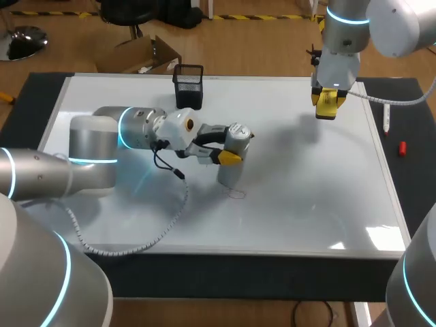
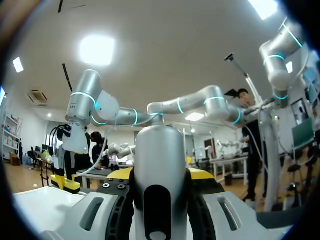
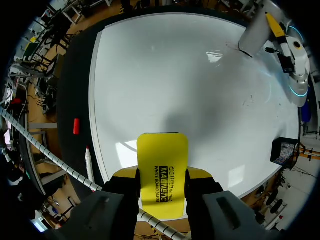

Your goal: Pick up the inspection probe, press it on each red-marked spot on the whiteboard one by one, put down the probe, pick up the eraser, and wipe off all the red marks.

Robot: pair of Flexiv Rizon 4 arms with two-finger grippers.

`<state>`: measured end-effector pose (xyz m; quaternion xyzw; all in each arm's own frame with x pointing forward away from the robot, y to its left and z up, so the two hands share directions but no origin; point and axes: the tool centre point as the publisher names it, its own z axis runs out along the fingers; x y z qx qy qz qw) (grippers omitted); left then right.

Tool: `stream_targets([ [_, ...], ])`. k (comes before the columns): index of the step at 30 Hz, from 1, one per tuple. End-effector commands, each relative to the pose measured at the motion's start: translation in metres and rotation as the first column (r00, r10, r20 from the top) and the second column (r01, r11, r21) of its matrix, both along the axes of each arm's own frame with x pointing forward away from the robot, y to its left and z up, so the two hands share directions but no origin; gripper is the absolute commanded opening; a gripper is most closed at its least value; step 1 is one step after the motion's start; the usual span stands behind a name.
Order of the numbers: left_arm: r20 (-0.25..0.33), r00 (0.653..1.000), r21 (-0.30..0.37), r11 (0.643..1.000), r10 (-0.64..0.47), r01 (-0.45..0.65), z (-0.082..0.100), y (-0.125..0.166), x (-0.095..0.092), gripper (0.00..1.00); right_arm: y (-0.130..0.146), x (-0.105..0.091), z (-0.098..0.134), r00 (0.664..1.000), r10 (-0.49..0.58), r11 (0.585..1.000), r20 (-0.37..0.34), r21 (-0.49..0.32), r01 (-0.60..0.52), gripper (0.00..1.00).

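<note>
The left gripper (image 1: 231,154), on the arm entering from the frame's left edge, sits near the head view's centre, clamped on the inspection probe (image 1: 230,174); the probe is a grey cylinder standing roughly upright with its lower end on the whiteboard (image 1: 306,204); a faint small scribble (image 1: 236,194) lies on the board just below it, its colour too pale to tell; in the left wrist view the probe (image 2: 160,165) fills the gap between the two fingers; the right gripper (image 1: 328,99) hangs above the board's upper right corner, pinching the yellow eraser (image 1: 325,111), which is clear of the surface; the right wrist view shows the eraser (image 3: 162,170) held between its fingers; a black mesh cup (image 1: 189,85) stands at the board's upper middle edge; a marker (image 1: 386,120) and a red cap (image 1: 402,148) lie on the dark table (image 1: 412,191) at the right.
</note>
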<state>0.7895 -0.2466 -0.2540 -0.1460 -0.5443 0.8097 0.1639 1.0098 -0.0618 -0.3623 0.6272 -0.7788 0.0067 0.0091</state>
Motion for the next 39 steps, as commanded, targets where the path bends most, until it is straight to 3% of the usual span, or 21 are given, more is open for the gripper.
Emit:
stream_targets([
  [1, 0.016, 1.000, 0.008, 1.000, 0.006, -0.006, 0.012, 0.002, 0.002, 0.00, -0.001, 0.000, 0.001, 1.000, 0.002, 1.000, 0.001, -0.003, -0.002, 0.00],
  [12, 0.061, 0.994, -0.027, 0.996, 0.085, -0.084, 0.038, 0.024, 0.038, 0.00, -0.001, 0.000, 0.001, 1.000, 0.002, 1.000, 0.001, -0.003, -0.002, 0.00],
  [23, 0.098, 0.968, -0.045, 0.973, 0.231, -0.228, 0.058, 0.072, 0.083, 0.00, -0.001, 0.000, 0.001, 1.000, 0.002, 1.000, 0.001, -0.003, -0.002, 0.00],
  [31, 0.089, 0.938, -0.037, 0.942, 0.336, -0.334, 0.059, 0.111, 0.110, 0.00, -0.001, 0.000, 0.001, 1.000, 0.002, 1.000, 0.001, -0.003, -0.002, 0.00],
  [39, 0.030, 0.903, -0.052, 0.903, 0.428, -0.427, 0.051, 0.152, 0.134, 0.00, -0.001, 0.000, 0.001, 1.000, 0.002, 1.000, 0.001, -0.003, -0.002, 0.00],
])
